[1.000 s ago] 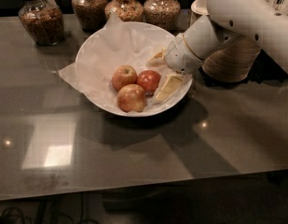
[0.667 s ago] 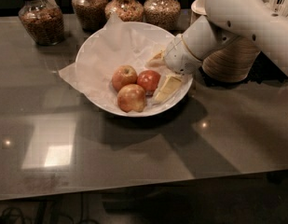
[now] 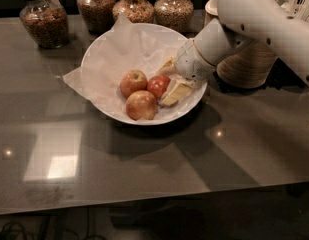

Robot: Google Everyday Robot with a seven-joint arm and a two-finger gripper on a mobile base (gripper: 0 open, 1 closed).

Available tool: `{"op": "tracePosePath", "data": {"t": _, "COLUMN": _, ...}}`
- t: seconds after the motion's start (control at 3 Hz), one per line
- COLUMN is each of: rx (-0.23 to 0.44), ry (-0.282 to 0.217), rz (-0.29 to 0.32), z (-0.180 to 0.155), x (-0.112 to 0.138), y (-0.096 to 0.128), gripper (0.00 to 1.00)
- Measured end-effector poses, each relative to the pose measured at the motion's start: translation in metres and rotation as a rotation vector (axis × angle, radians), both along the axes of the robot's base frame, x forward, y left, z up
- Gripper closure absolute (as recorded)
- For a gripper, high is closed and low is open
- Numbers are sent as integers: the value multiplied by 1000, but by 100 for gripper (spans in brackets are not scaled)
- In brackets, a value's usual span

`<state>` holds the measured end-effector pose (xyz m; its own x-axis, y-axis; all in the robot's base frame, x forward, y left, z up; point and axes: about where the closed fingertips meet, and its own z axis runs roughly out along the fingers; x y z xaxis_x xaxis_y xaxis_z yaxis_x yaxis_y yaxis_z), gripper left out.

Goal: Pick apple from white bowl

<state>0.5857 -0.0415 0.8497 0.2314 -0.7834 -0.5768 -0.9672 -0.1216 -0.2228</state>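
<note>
The white bowl [image 3: 101, 54], wide, shallow and lined with crumpled white paper, sits on the dark table. It holds three apples. The apple [image 3: 157, 85], small and glossy red, lies at the middle right. Two paler yellow-and-red apples lie beside it, one to its left [image 3: 133, 82] and one in front [image 3: 141, 104]. My gripper [image 3: 170, 81] reaches into the bowl from the right. Its cream fingers [image 3: 176, 91] are spread, one behind and one in front of the red apple's right side. The fingers are open and I cannot tell whether they touch the apple.
Several glass jars of grains [image 3: 43, 18] stand along the back edge. Stacked tan paper bowls [image 3: 249, 64] stand right of the white bowl, behind my arm [image 3: 264, 19]. The paper liner sticks out over the bowl's left rim [image 3: 74, 79].
</note>
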Motion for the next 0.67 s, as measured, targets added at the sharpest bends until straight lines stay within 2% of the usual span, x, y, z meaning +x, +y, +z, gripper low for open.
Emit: {"op": "tracePosePath", "data": {"t": 0.67, "rx": 0, "ry": 0, "rz": 0, "z": 0, "x": 0, "y": 0, "gripper": 99}}
